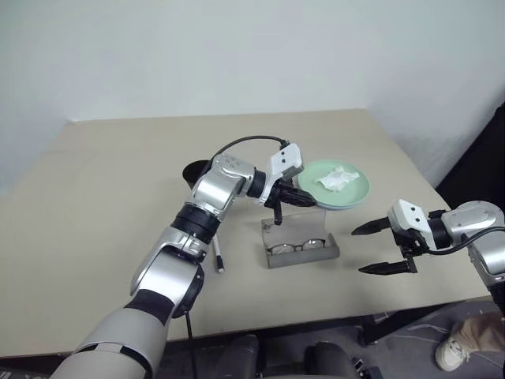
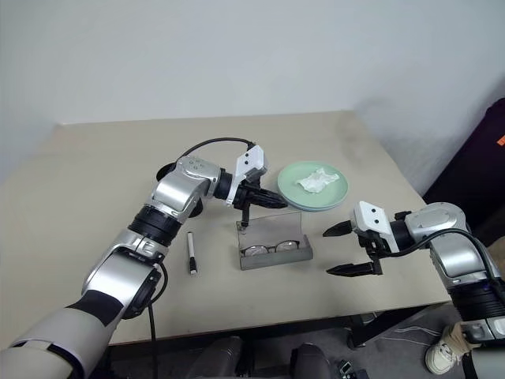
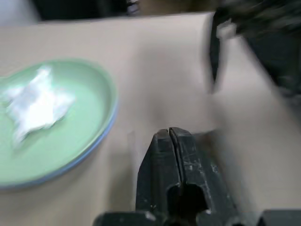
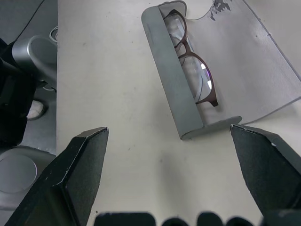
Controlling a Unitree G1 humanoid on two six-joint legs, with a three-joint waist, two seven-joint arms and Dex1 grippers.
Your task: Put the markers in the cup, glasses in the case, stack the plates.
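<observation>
**Glasses in the case, one marker lying loose**

Nearest the robot, the right tool (image 1: 383, 247) hangs over the table's (image 2: 71, 237) near right edge, its two black fingers spread wide and nothing between them. Just beside it lies the case (image 4: 171, 80), lid up, and the glasses (image 4: 193, 70) are sitting inside the tray. They look safe there: brown plastic-looking frame, clear lenses, fragile stuff. If they needed a nudge, the bridge or a temple arm would be the place, never the lenses. The case itself looks light with a leather-like skin that should grip well; pressing the upright lid (image 2: 272, 225) down near its free edge looks like the way to shut it.

To the left, the black-capped marker (image 2: 191, 253) lies flat on the table, well apart from the case. Slim, stiff, smooth, likely to roll, so pinch it mid-barrel, across its length.

Above the case, the left tool (image 1: 278, 207) has its fingers pressed together, seemingly empty, its tip at the top edge of the lid.

Farther back, the black cup (image 1: 196, 171) peeks from behind the left arm. Off to the right, the mint plate (image 1: 357, 192) sits on the blue one, a crumpled tissue (image 1: 336, 178) on top. Light, rigid plastic; take them by the rim.
</observation>
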